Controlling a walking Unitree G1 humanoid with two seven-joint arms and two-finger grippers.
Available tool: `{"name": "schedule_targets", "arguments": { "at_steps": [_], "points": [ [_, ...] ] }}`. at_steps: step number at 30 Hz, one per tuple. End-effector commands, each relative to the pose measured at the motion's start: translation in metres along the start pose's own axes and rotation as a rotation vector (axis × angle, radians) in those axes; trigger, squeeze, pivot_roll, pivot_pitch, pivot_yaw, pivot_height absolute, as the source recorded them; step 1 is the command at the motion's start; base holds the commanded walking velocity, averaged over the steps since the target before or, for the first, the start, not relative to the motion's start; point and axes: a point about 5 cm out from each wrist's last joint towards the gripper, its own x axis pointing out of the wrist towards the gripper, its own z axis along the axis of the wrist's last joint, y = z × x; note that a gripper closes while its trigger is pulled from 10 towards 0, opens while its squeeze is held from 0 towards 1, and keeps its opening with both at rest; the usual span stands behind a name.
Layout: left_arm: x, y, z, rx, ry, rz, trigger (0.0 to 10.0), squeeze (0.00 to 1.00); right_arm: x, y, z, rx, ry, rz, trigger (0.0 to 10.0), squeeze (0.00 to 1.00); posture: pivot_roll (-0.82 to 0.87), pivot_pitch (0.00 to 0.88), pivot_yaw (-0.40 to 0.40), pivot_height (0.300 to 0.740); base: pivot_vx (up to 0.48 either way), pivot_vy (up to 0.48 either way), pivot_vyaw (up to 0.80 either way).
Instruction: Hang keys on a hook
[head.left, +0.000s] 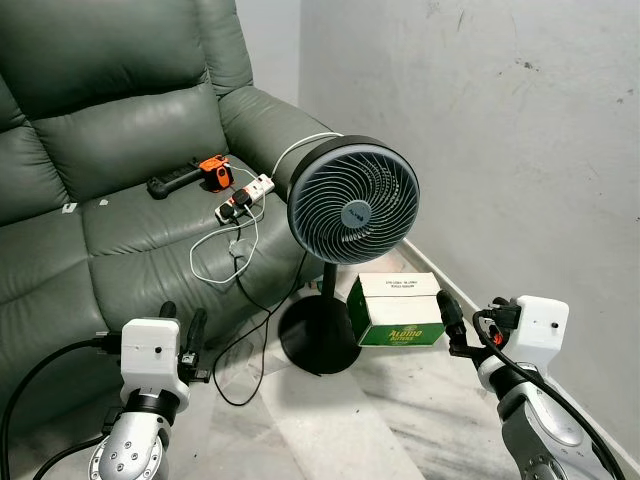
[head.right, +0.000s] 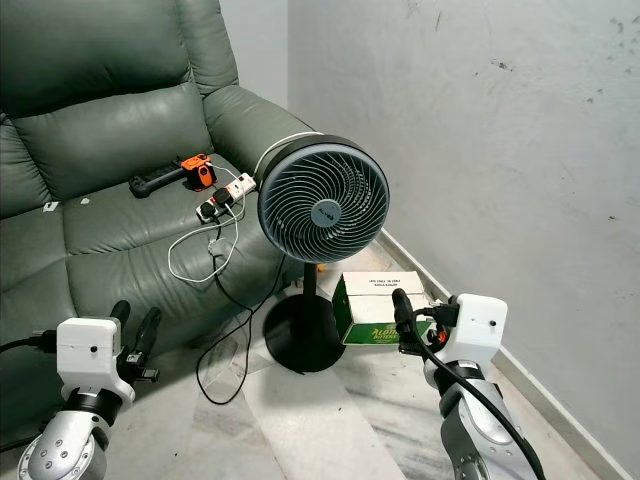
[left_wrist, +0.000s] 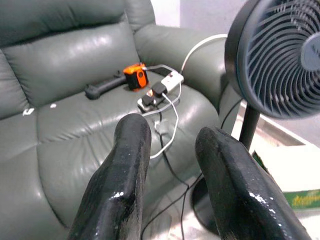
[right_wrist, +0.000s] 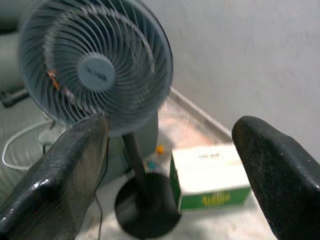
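Observation:
My left gripper (head.left: 183, 326) is held low in front of the grey sofa (head.left: 110, 150). Its two black fingers (left_wrist: 131, 145) stand a little apart, open, with nothing between them. My right gripper (right_wrist: 172, 125) is held low on the right, near the green and white box (head.left: 398, 310). It is wide open and empty, and it points toward the fan (right_wrist: 95, 65).
A dark standing fan (head.left: 353, 200) rises from a round base (head.left: 318, 340) on the floor beside the sofa's arm. An orange and black tool (head.left: 205, 174) and a white power strip (head.left: 247, 196) with trailing cables lie on the sofa seat. A grey wall (head.left: 500, 120) closes the right side.

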Motion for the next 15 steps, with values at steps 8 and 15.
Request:
{"name": "schedule_targets", "arguments": {
  "at_steps": [8, 15],
  "points": [
    [-0.001, 0.0018, 0.0042, 0.019, -0.01, 0.019, 10.0, 0.0, -0.0039, 0.0039, 0.0031, -0.011, -0.024, 0.034, 10.0, 0.0, -0.01, 0.164, -0.018, 0.74, 0.0, 0.0, 0.0],
    [-0.0015, 0.0019, 0.0028, 0.013, 0.004, 0.02, 10.0, 0.0, -0.0035, 0.0028, 0.002, -0.02, -0.02, 0.035, 10.0, 0.0, -0.01, 0.168, -0.019, 0.74, 0.0, 0.0, 0.0]
  ]
}}
